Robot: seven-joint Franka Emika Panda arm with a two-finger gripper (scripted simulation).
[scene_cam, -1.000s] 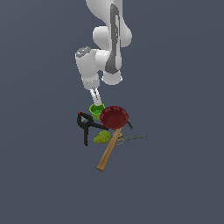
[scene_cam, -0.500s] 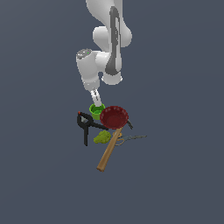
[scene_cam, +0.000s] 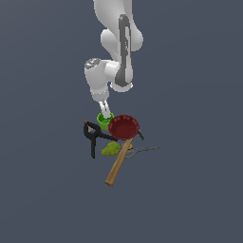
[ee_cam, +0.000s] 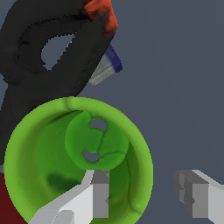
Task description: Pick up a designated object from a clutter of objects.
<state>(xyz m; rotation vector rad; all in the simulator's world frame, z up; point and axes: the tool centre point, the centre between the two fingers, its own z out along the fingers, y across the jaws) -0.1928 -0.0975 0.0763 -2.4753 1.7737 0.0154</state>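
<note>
Half the job is pending: gripper (ee_cam: 142, 194) is straddling the green cup (ee_cam: 78, 159) wall, jaws spread, grasp and lift not yet done.

Green cup (ee_cam: 78, 162) upright (open-topped) beside red bowl (scene_cam: 124, 126).

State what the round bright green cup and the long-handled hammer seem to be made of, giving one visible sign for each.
Round bright green cup: probably matte plastic, given its uniform saturated colour and thin moulded wall. Long-handled hammer: its handle looks like wood, tan-brown and unglossy; its head is hidden behind the dark red bowl.
</note>
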